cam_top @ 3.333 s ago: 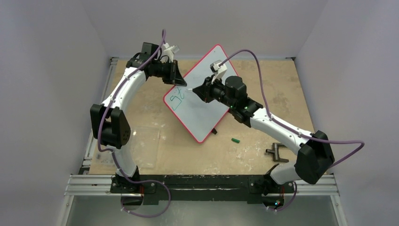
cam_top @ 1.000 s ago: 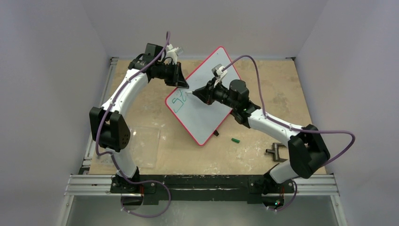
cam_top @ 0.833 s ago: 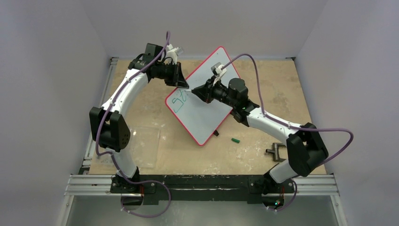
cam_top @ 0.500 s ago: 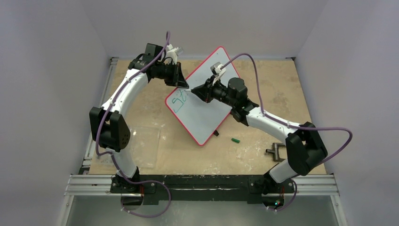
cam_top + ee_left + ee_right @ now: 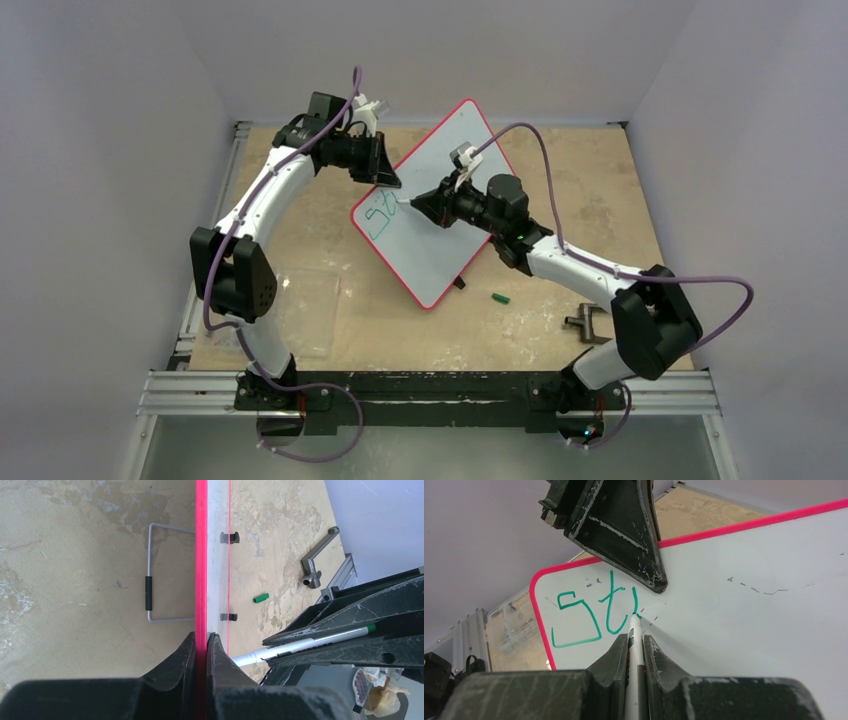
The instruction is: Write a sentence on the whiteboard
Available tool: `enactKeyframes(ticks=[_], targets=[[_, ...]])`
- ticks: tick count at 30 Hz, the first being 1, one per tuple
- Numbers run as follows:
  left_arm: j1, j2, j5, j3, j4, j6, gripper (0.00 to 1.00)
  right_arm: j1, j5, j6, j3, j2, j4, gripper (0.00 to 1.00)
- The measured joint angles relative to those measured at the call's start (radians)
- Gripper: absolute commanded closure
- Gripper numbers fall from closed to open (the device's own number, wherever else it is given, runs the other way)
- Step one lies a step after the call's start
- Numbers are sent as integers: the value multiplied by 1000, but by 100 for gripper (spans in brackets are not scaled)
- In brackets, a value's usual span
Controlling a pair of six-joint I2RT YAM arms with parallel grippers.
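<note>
Two letters [image 5: 591,614] done; right gripper [image 5: 636,640] clenches marker [image 5: 635,624], left gripper [image 5: 201,639] clamps whiteboard [image 5: 201,555] rim. Next, extend your stroke just beyond the tip.

Green handwriting on your whiteboard [image 5: 749,630]: the sentence [image 5: 589,617] reads a boxy "S", then a "t", then one short upright stroke right at the pen tip, possibly the start of a third letter. You can't call it from the right wrist view. Dark print runs along your marker [image 5: 300,643] barrel in the left wrist view — too small to read.
</note>
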Motion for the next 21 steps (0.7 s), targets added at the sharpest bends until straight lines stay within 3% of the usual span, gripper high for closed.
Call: enactKeyframes(ticks=[21], targets=[[0,0,1,0,0,0,100,7,12,-12,-39,-35,-43,100]])
